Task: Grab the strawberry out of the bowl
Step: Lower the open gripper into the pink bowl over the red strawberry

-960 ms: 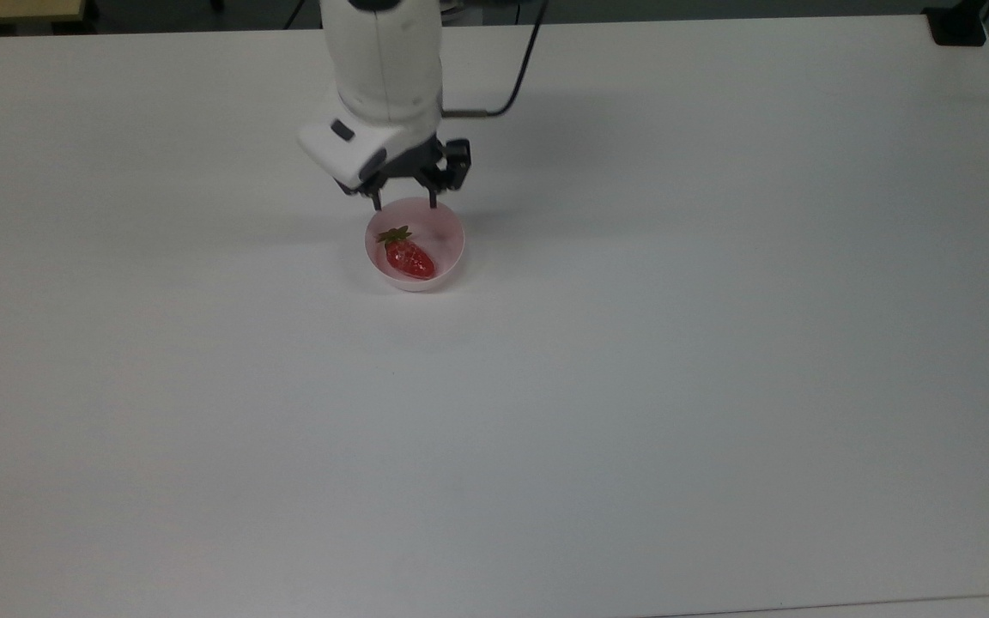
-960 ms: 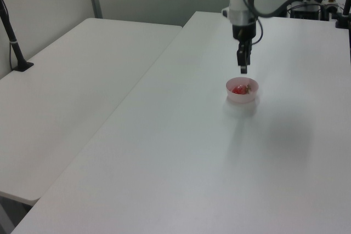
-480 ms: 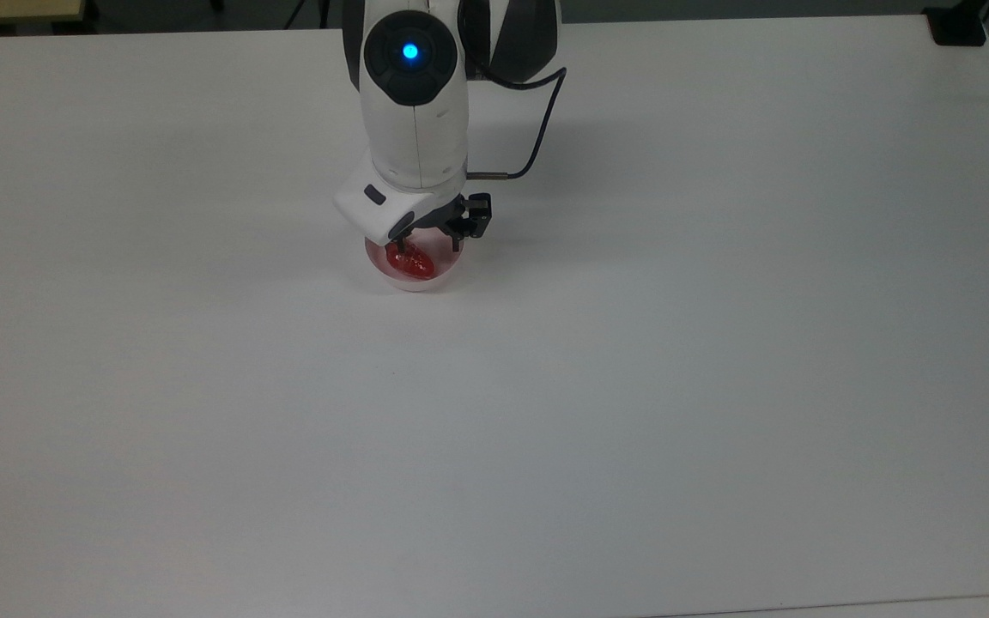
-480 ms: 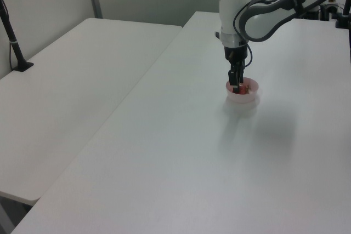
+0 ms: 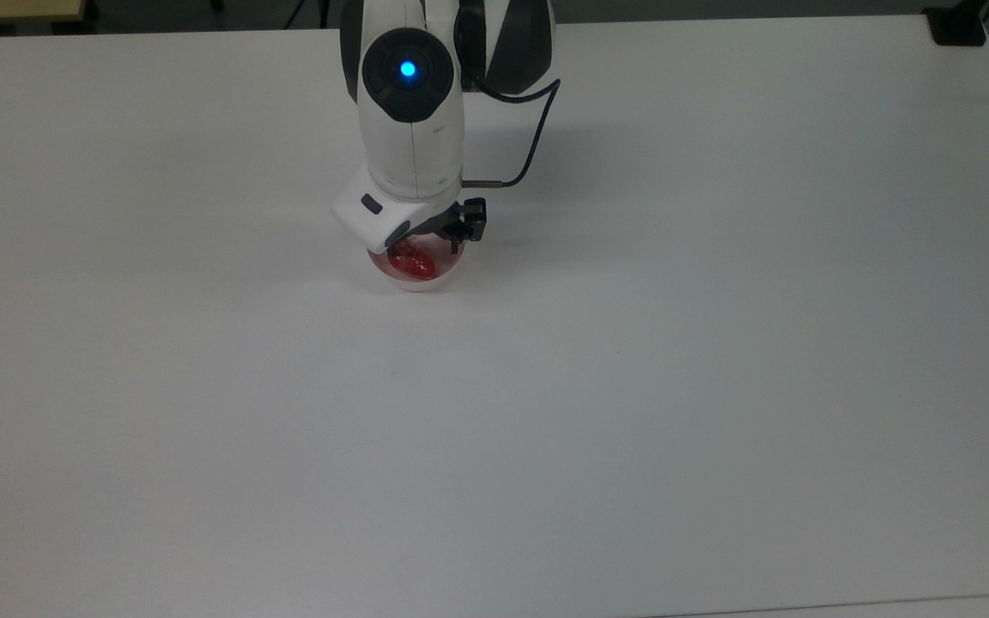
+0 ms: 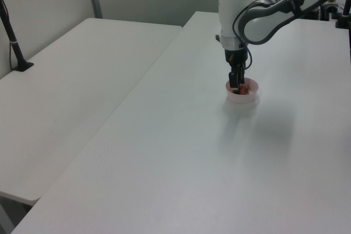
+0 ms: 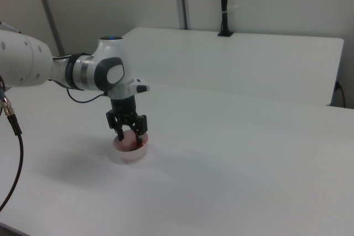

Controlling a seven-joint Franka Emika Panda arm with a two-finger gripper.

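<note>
I see my gripper [image 7: 130,136] lowered into the pink bowl [image 7: 131,151], fingers spread, at 8 o'clock on the white table [image 7: 238,153].

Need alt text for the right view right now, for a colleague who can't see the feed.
The robot arm's tool reaches down into a small pale pink bowl on a white table, its dark fingers apart over the strawberry. A second white table stands behind.

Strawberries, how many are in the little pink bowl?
1. A small glossy red strawberry lies inside the small round pale pink bowl, right under the robot's black two-finger gripper. The gripper covers part of the bowl, so something could be hidden there.
</note>
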